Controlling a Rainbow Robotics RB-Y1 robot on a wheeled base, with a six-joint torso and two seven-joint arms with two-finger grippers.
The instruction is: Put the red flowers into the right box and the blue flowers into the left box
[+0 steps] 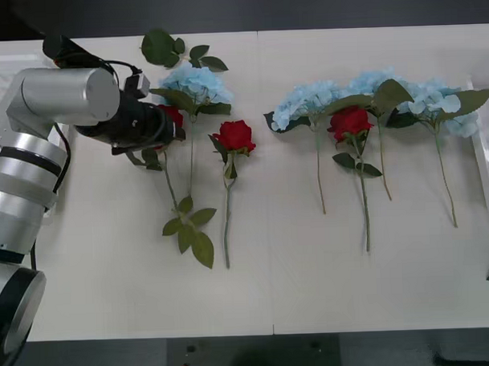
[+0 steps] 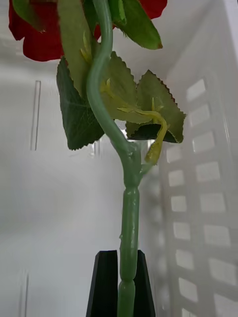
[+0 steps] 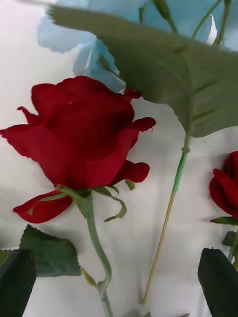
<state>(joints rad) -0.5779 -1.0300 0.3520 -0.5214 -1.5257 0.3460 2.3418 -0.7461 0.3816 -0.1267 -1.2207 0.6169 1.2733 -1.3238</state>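
Red rose (image 2: 34, 29) clamped, right end effector (image 2: 127, 282)

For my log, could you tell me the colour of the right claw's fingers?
Black, clearest in the right wrist view.

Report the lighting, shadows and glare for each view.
Front view: flat, even light on the table, barely any shadows. Right wrist view: the right box wall is in grey shade beside the held rose. Left wrist view: soft shadow beside the red rose.
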